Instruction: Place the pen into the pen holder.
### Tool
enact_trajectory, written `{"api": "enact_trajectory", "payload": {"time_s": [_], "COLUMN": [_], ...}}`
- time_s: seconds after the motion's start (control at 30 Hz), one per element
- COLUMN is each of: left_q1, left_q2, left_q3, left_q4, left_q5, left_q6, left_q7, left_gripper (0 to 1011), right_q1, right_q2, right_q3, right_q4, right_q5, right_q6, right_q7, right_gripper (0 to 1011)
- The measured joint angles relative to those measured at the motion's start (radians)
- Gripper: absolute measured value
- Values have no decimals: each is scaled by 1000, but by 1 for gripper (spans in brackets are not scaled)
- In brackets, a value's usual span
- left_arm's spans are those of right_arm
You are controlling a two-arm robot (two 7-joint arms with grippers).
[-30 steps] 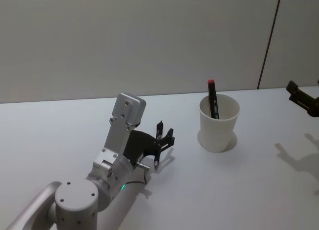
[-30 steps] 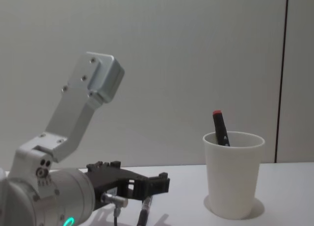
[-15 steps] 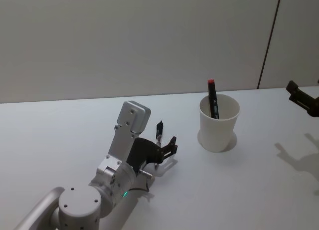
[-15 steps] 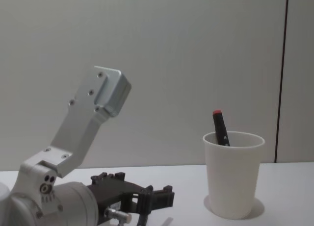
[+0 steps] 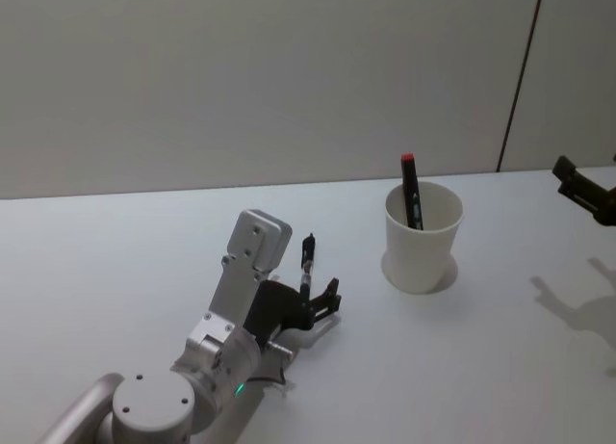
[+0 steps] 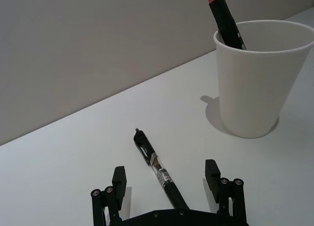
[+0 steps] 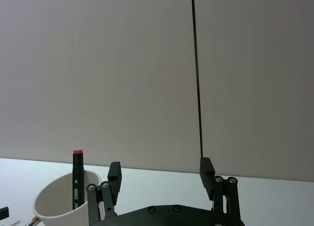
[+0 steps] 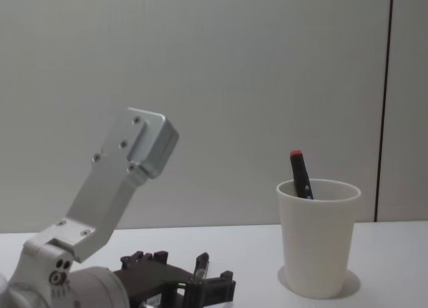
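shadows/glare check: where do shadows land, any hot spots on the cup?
Head view: a soft shadow rings the paper cup's base; the right gripper throws a separate one on the table. Left wrist view: the cup's shadow pools at its base, the pen casts barely any. Chest view: cup evenly lit, no glare.
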Motion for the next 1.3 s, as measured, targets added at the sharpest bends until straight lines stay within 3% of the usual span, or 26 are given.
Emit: {"api": "enact_trajectory", "payload": {"time_s": [1.3], "left_q1": [27], "left_q2": [-8], "left_q3": [-8], "left_q4": [10], "left_q5": [2], "left_q6": [17], "left_q7": [-12], "left_gripper": [1001], "right_q1": [0], "right_q2": [0], "right_q3": [0], "right_q4": [0], "right_q5": [0], "right_q6": [0], "right_q7": [0], "right_gripper": [1001]}}
